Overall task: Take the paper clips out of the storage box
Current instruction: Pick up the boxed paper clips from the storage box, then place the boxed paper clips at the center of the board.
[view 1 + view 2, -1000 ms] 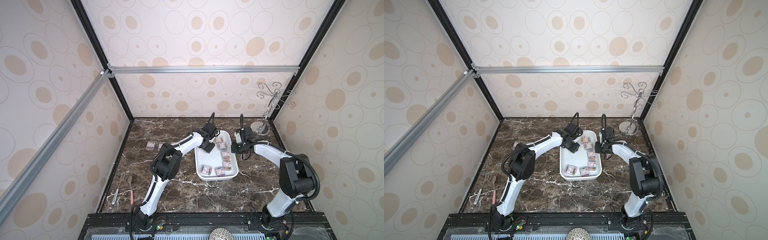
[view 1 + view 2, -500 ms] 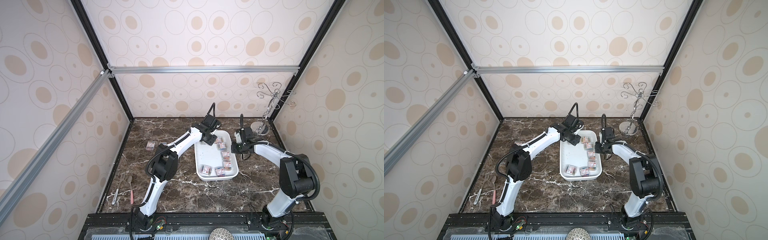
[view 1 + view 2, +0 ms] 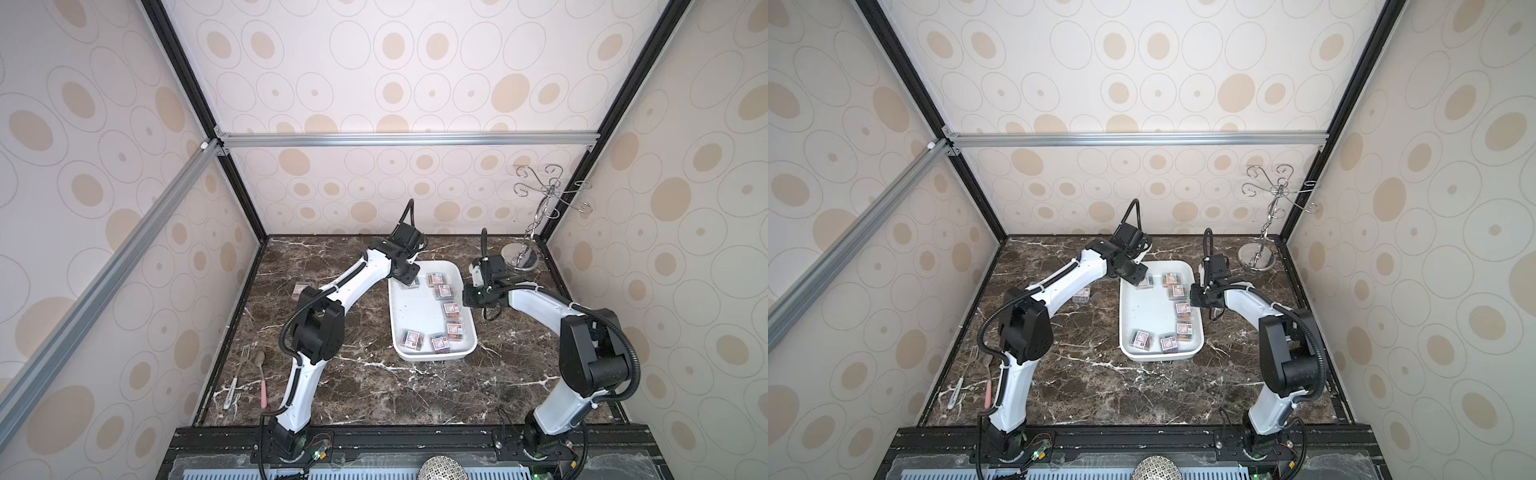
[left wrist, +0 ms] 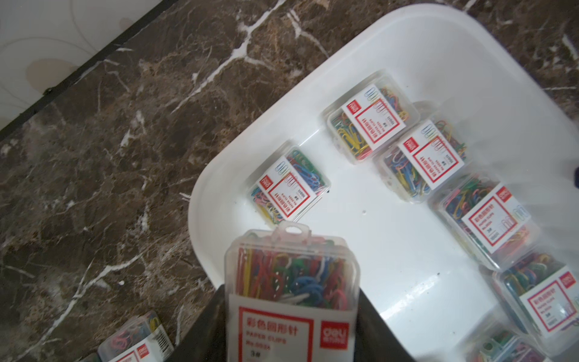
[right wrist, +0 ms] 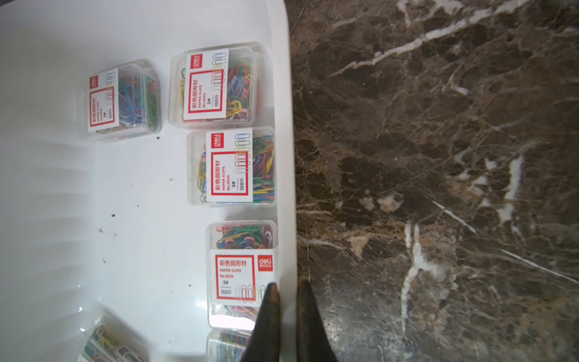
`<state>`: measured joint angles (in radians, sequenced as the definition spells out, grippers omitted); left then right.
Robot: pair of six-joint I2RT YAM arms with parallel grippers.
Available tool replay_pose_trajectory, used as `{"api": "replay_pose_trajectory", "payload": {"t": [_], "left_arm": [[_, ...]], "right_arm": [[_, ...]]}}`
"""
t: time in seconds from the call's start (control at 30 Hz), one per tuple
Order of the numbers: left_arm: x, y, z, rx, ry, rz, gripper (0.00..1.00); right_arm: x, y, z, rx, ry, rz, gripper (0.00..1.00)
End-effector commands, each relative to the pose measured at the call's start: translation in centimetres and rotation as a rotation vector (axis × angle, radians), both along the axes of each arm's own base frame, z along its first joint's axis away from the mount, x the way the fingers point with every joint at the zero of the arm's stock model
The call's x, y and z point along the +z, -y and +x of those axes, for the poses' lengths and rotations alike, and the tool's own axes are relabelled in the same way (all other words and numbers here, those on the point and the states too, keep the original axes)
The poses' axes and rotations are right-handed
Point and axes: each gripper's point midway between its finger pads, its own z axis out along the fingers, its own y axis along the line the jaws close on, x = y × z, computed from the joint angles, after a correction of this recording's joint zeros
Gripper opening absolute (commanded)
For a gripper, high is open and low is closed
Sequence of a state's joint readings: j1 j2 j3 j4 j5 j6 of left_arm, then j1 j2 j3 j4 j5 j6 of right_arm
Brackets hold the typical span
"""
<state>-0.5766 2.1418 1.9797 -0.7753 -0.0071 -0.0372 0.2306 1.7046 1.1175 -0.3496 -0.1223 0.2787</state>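
Our left jaws clench one paper clip box (image 4: 291, 275) over the storage box (image 4: 376, 238) for removal; right jaws pinch its rim, presumably steadying it.

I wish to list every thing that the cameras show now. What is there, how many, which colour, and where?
storage box: one, white, middle of the table.
paper clip boxes in the storage box: seven visible, clear, multicoloured clips, white-and-red labels, mostly along its right side and near end.
held paper clip box: one, same kind, over the storage box's far left rim.
paper clip boxes on the table: at least one, left of the storage box, partly hidden by the arm.
fork: one, white handle, table's near left.
spoon: one, pink handle, beside the fork.
hook stand: one, silver, far right corner.
table: dark brown marble.
left tool: shut on the held paper clip box.
right tool: shut on the storage box's right rim.
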Motion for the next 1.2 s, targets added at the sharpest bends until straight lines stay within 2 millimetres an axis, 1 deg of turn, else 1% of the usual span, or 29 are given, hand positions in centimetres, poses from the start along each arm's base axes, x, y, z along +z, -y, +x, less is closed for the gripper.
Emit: {"api": "replay_pose_trajectory", "payload": {"t": [0.0,0.07,0.23,0.47,0.6,0.8,0.87,1.0,1.17], "left_arm": [[3.1,-2.4,0.5,0.051,0.071,-0.025,0.52],[2.9,-3.6,0.3,0.072,0.071,-0.024,0.52],[1.6,-7.0,-0.1,0.137,0.054,-0.005,0.52],[0.6,-11.6,-0.4,0.239,0.049,-0.004,0.51],[-0.5,-14.6,-1.0,0.309,0.031,0.004,0.51],[-2.1,-18.5,-2.6,0.393,0.009,0.031,0.51],[-2.7,-19.5,-3.1,0.411,0.000,0.020,0.51],[-2.9,-20.8,-3.4,0.420,0.011,0.019,0.51],[-3.6,-22.6,-4.1,0.448,-0.016,0.062,0.51]], "right_arm": [[-1.9,1.2,-2.2,-0.012,-0.092,-0.039,0.07],[-1.8,1.2,-2.1,-0.011,-0.090,-0.039,0.07],[-1.6,1.0,-1.9,-0.008,-0.089,-0.032,0.07],[-1.4,0.9,-2.0,-0.004,-0.091,-0.027,0.07],[-1.3,0.9,-1.9,-0.002,-0.089,-0.026,0.07],[-1.1,0.8,-1.7,0.002,-0.089,-0.028,0.07],[-1.0,0.8,-1.7,0.003,-0.090,-0.027,0.07],[-0.8,0.8,-1.6,0.007,-0.089,-0.029,0.07],[-0.5,1.2,-1.8,0.005,-0.081,-0.051,0.07]]}}
